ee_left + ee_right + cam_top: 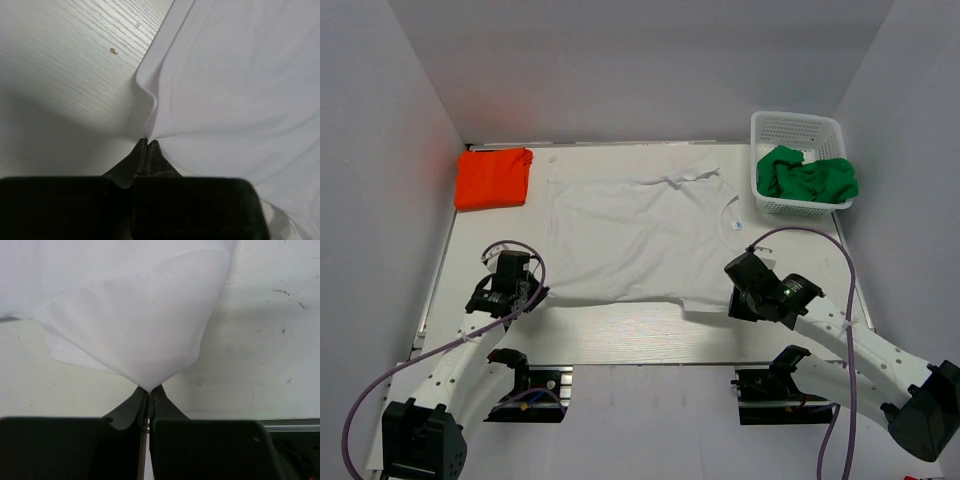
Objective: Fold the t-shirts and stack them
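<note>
Black tips of the left claw (147,144) are pressed together on the near left corner of the white t-shirt (640,235), pinching its hem into a small peak just above the pale wood-grain surface (620,335). At the near right, the right claw (149,389) is likewise clamped on a flap of the same shirt, the cloth drawn down to a point between its tips. Between the two arms the white t-shirt lies spread across the middle of the surface, lightly wrinkled, its collar toward the right side. Beyond it, in the far left corner, an orange t-shirt (493,178) lies folded into a neat rectangle. In the far right corner stands a white mesh basket (795,118) holding a bunched green t-shirt (807,175), which spills over its right rim.
</note>
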Motion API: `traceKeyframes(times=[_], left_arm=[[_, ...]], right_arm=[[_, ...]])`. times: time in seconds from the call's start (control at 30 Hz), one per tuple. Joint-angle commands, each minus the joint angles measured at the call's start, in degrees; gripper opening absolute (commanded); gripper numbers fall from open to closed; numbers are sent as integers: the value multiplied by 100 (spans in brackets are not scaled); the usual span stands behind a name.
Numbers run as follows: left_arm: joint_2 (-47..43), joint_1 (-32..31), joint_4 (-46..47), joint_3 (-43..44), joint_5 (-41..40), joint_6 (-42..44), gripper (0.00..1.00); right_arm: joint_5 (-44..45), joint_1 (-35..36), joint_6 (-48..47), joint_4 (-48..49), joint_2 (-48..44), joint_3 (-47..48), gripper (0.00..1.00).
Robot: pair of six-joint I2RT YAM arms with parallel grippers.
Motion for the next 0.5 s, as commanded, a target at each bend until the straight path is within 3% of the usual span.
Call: traceKeyframes(times=[0.0,0.27,0.47], left_arm=[[-196,-13,-336,224,-210,-151,0],[304,-13,471,224,176,16,0],[867,57,833,749,-199,26,0]], right_arm=[[0,32,76,-568,-31,175,0],[-124,-29,-679,741,285,465,0],[378,-327,-1154,1611,881,1096,0]])
